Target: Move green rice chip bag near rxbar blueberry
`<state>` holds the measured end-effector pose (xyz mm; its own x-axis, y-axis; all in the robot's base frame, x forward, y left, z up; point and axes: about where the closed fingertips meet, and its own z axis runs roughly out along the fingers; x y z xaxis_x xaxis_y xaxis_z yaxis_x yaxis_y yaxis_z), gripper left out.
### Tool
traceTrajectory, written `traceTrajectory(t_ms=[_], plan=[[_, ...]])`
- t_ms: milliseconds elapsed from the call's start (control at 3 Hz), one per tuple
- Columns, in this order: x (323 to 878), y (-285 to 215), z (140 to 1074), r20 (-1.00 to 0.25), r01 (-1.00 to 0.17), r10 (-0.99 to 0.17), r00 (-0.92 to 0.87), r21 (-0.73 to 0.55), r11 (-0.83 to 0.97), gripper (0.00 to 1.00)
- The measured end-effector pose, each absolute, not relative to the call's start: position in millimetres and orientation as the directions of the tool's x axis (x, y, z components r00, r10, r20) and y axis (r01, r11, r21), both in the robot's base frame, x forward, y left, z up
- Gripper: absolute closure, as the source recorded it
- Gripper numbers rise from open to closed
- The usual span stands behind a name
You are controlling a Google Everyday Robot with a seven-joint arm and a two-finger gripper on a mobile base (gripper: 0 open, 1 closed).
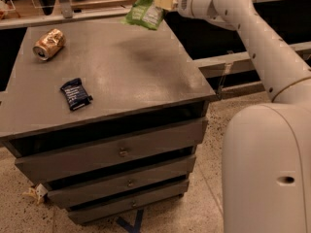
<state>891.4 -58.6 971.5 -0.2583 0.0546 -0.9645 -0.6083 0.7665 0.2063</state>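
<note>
The green rice chip bag (147, 8) hangs in the air above the back right part of the grey cabinet top (126, 67), crinkled, its white label panel facing down and right. My gripper (164, 2) is shut on the bag's upper right edge, at the top of the view, with the white arm reaching in from the right. The rxbar blueberry (76, 93), a small dark navy wrapper with white text, lies flat near the front left of the top, far from the bag.
A dented gold can (48, 43) lies on its side at the back left of the top. The cabinet has three drawers (121, 152) below. A rail (228, 64) runs behind on the right; my white base (272, 169) fills the lower right.
</note>
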Motion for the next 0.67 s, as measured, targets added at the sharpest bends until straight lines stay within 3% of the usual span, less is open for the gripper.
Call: traceTrajectory(t_ms=[667], plan=[[827.6, -70.7, 984.8, -0.964, -0.687, -0.003, -0.264, 0.187, 0.702, 1.00]])
